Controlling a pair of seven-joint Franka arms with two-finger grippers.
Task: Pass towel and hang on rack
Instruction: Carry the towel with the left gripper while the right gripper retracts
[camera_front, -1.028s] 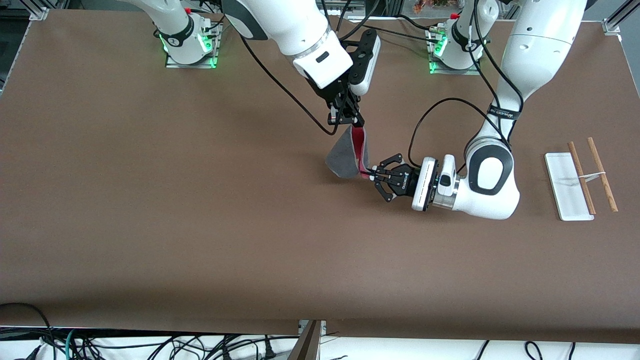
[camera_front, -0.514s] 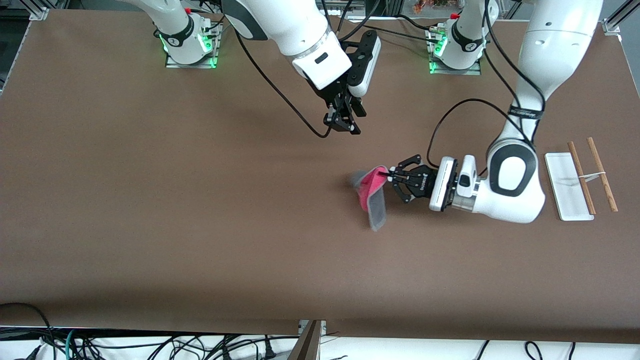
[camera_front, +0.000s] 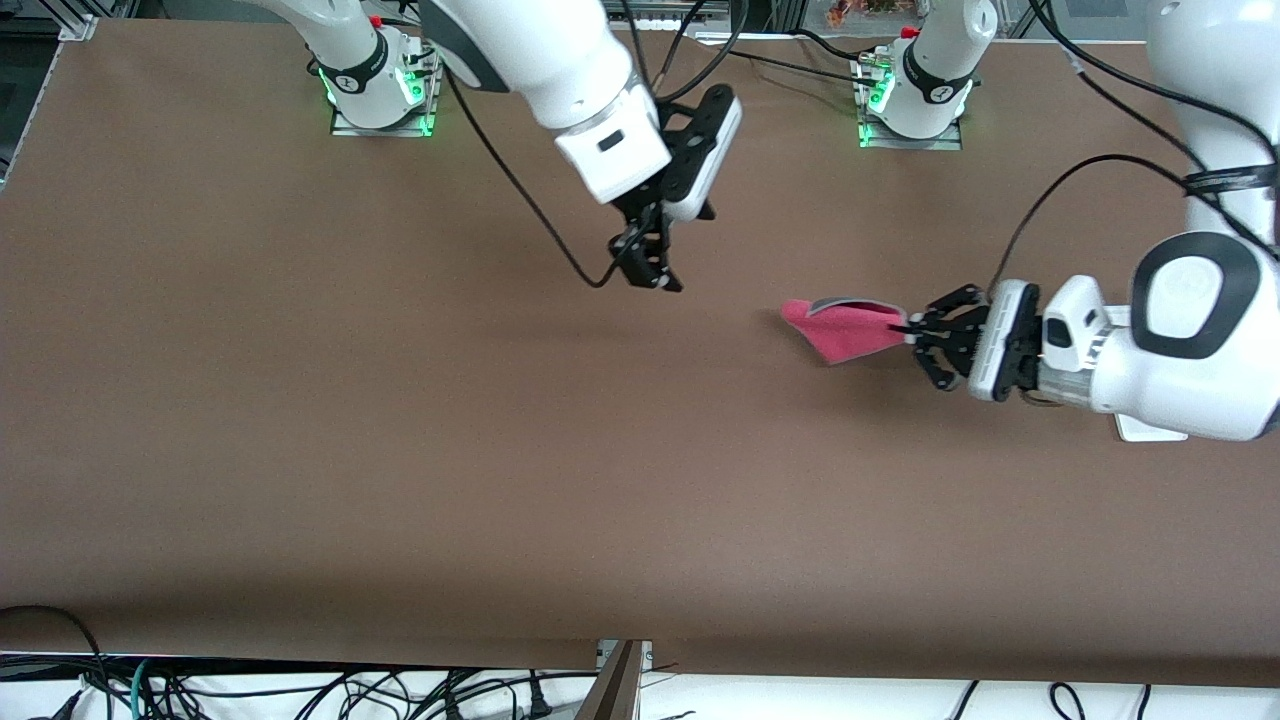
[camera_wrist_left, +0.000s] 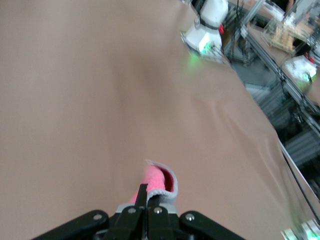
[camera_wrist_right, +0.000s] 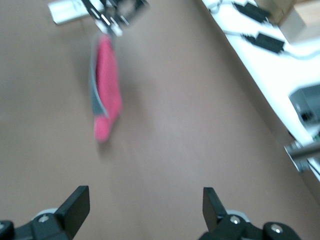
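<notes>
Brown table (camera_front: 300, 450) ran wide and mostly bare, cables bundled along its near edge. Left gripper (camera_front: 912, 330) was clamped on one end of the towel (camera_front: 845, 328), held in the air over the table toward the left arm's end; pink-red face showed up, a strip of grey along the upper edge. Towel trailed out flat from the fingertips, long axis in line with the gripper, pointing toward table centre. The rack (camera_front: 1140, 428) was almost wholly hidden under the left arm's wrist, only a white base corner showing, so it lay on the wrist side of the jaws, away from the free end. Right gripper (camera_front: 645, 268) hung over mid-table, fingers spread and empty, moving away from the towel.
</notes>
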